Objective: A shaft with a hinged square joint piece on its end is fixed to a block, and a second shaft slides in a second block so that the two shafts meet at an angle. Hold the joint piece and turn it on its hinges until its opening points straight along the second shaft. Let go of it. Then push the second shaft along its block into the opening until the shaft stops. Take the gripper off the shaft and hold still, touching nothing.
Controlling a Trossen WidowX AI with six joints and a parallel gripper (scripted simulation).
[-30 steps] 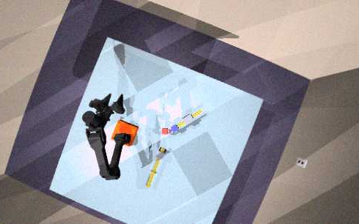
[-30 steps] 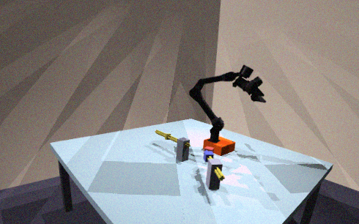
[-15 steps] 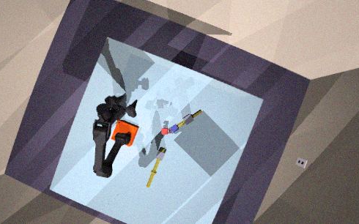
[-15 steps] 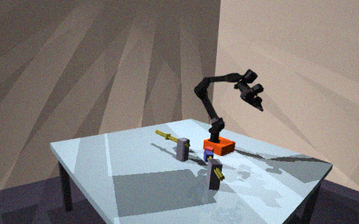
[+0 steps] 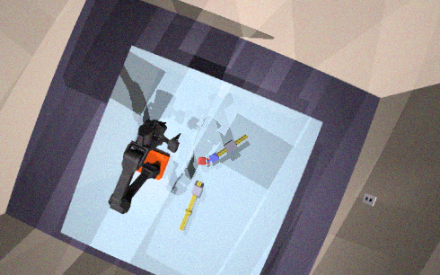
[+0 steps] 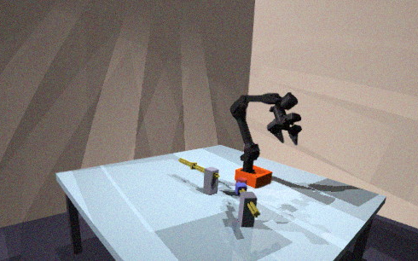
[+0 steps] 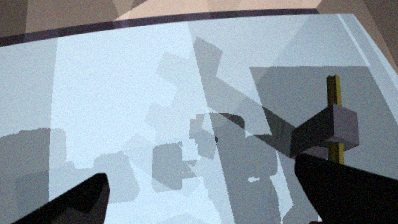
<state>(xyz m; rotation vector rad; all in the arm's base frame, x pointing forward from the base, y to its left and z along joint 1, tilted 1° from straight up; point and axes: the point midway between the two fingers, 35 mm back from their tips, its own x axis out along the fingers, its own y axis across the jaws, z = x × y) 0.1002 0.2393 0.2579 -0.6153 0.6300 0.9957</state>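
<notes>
The first shaft (image 5: 242,138) (image 6: 254,210) (image 7: 333,90) is yellow and runs through a grey block (image 5: 230,146) (image 6: 246,217) (image 7: 345,125). On its inner end are a blue part (image 5: 214,157) (image 6: 240,188) and the red joint piece (image 5: 202,161). The red piece sits left of the blue part in the top view, across the second shaft's line. The second shaft (image 5: 185,220) (image 6: 186,161), yellow with a collar, runs through another grey block (image 5: 197,190) (image 6: 211,184). A gap separates its near end from the red piece. My gripper (image 6: 289,142) (image 7: 204,173) is open and empty, high above the table, touching neither shaft.
The arm stands on an orange base (image 5: 160,162) (image 6: 254,176), to the left of both shafts in the top view. The pale blue table (image 5: 227,225) (image 6: 105,192) carries dark shadows of the arm. A small white wall socket (image 5: 369,199) is far right.
</notes>
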